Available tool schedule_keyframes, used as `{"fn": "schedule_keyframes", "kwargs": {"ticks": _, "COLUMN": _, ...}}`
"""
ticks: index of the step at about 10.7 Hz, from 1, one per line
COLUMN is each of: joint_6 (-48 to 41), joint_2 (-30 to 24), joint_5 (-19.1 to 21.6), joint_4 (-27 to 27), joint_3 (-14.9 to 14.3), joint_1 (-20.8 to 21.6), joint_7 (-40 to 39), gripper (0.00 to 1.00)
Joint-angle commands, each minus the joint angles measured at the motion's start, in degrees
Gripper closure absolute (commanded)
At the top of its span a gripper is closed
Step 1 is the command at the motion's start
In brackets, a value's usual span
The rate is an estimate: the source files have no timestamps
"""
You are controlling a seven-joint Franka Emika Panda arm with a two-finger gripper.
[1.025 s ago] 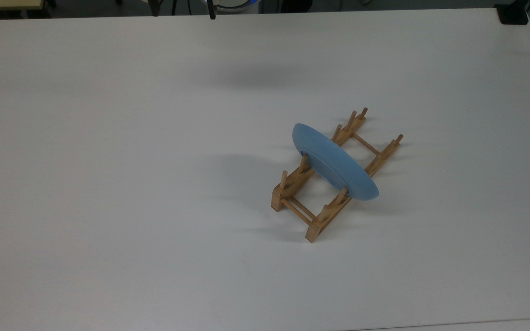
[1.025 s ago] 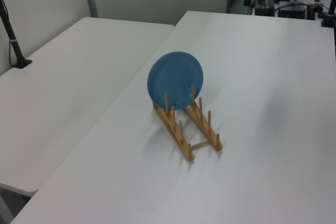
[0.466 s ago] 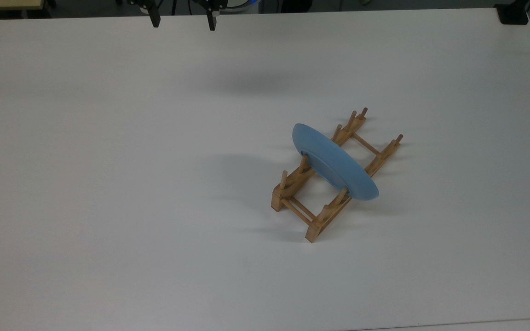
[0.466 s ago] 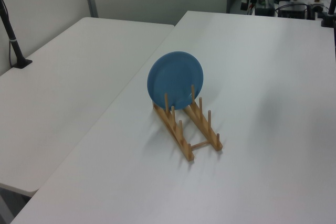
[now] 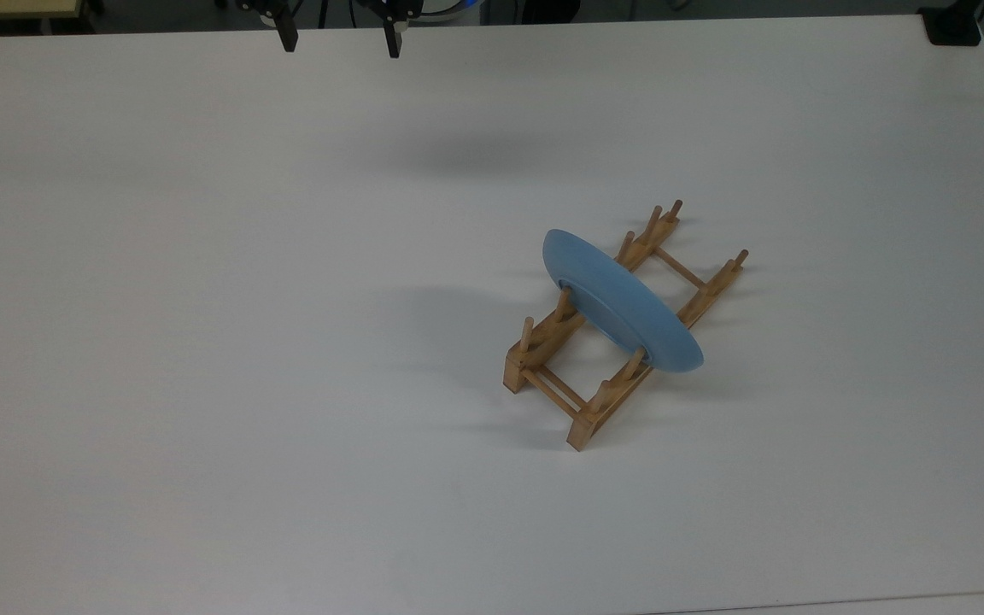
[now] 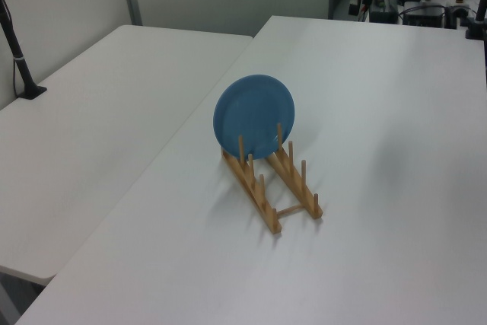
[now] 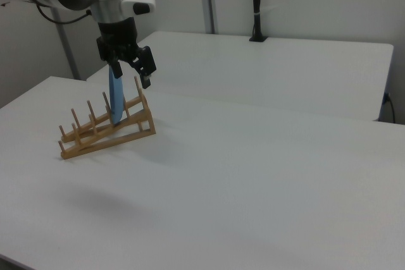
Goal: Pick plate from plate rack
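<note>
A light-blue plate [image 5: 620,301] stands on edge between the pegs of a wooden rack [image 5: 616,329] on a white table [image 5: 202,342]. The robot's gripper [image 5: 338,36] hangs at the table's far edge in the top view, well apart from the plate, its two fingers [image 5: 288,38] spread wide and holding nothing.

Light-blue plate [image 5: 620,301] stands on edge, tilted, between pegs mid-rack. Light-brown wooden plate rack [image 5: 620,329] rests on white desk [image 5: 202,342], right of centre in top view.
</note>
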Motion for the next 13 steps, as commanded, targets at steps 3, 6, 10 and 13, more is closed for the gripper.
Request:
{"fn": "schedule_keyframes", "kwargs": {"ticks": 3, "joint_6": 0.7, "joint_2": -0.4, "joint_5": -1.1, "joint_4": -0.1, "joint_3": 0.0, "joint_1": 0.4, "joint_7": -1.7, "gripper": 0.0}}
{"fn": "schedule_keyframes", "kwargs": {"ticks": 6, "joint_6": 0.5, "joint_2": -0.2, "joint_5": -1.2, "joint_4": 0.1, "joint_3": 0.2, "joint_1": 1.0, "joint_7": -4.9, "gripper": 0.0}}
{"fn": "schedule_keyframes", "kwargs": {"ticks": 10, "joint_6": 8.6, "joint_2": 0.2, "joint_5": -1.3, "joint_4": 1.1, "joint_3": 0.9, "joint_1": 6.2, "joint_7": -6.3, "gripper": 0.0}}
{"fn": "schedule_keyframes", "kwargs": {"ticks": 13, "joint_6": 18.6, "joint_2": 5.3, "joint_5": -2.6, "joint_4": 1.3, "joint_3": 0.9, "joint_1": 11.1, "joint_7": -5.1, "gripper": 0.0}}
